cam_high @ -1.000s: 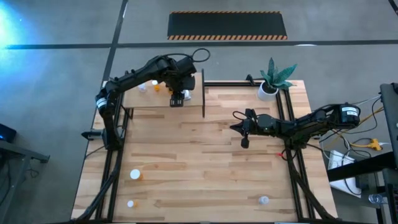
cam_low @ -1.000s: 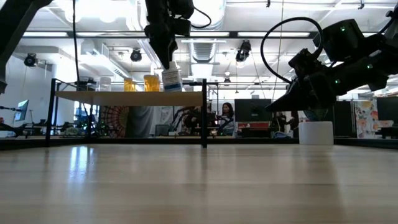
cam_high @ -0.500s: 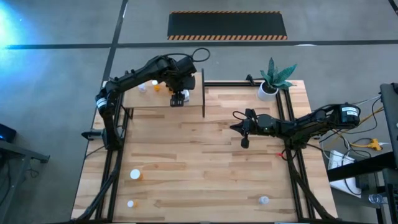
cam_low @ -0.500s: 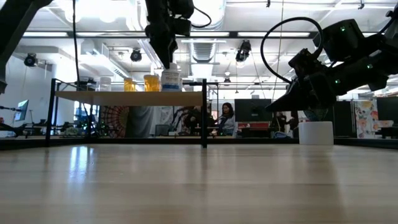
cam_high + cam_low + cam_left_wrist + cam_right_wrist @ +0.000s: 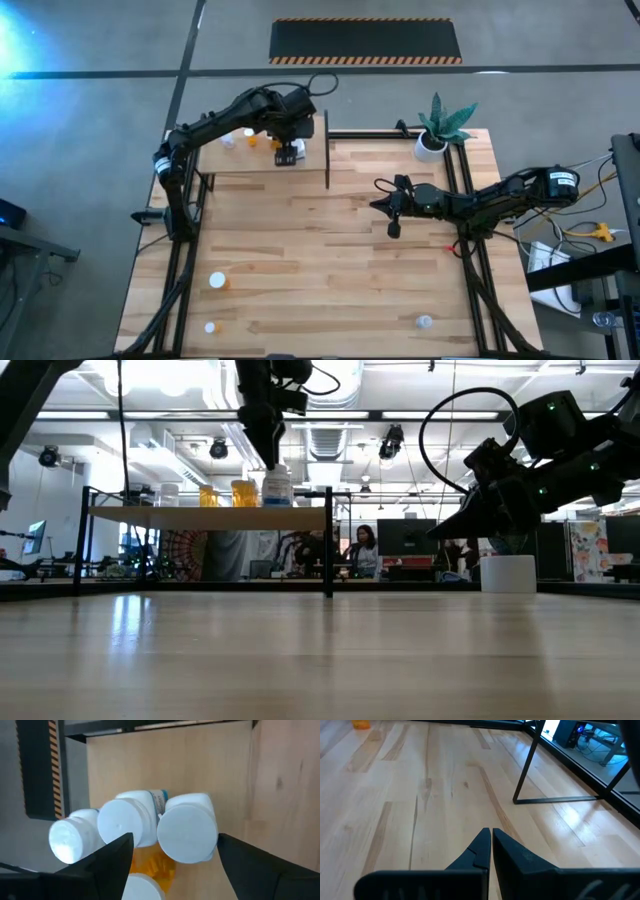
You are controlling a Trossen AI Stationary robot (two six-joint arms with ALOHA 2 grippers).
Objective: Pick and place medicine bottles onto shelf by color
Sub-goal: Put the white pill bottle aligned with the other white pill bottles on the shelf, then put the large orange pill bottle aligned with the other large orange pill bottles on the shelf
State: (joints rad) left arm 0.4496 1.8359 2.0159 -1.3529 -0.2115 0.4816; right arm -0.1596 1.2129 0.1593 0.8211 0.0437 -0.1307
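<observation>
My left gripper (image 5: pixel 288 152) hangs open over the wooden shelf (image 5: pixel 225 162), near its dark divider (image 5: pixel 327 150). Its fingers stand on either side of a white bottle (image 5: pixel 187 832) that stands upright on its base on the shelf board (image 5: pixel 277 487). Two more white-capped bottles (image 5: pixel 125 822) and an orange one (image 5: pixel 152 862) stand close beside it; the orange ones also show in the low view (image 5: pixel 243 493). My right gripper (image 5: pixel 380 205) is shut and empty, held above the table's right half (image 5: pixel 491 834). My left gripper's fingers point down past the white bottle's cap (image 5: pixel 210 835). One finger (image 5: pixel 235 855) lies close beside the cap; I cannot tell whether it touches. The other finger (image 5: pixel 112 862) stands apart from it.
Loose bottles lie on the tabletop near its front edge: an orange one (image 5: pixel 217 281), a small one (image 5: pixel 210 327) and a clear one (image 5: pixel 424 322). A white pot with a green plant (image 5: pixel 438 128) stands at the far right corner. Black frame posts (image 5: pixel 465 200) edge the table.
My left gripper has gone a little toward the table's far edge, over the shelf. The white bottle under it has gone with it, from the shelf's near edge farther onto the board, and stands upright there.
</observation>
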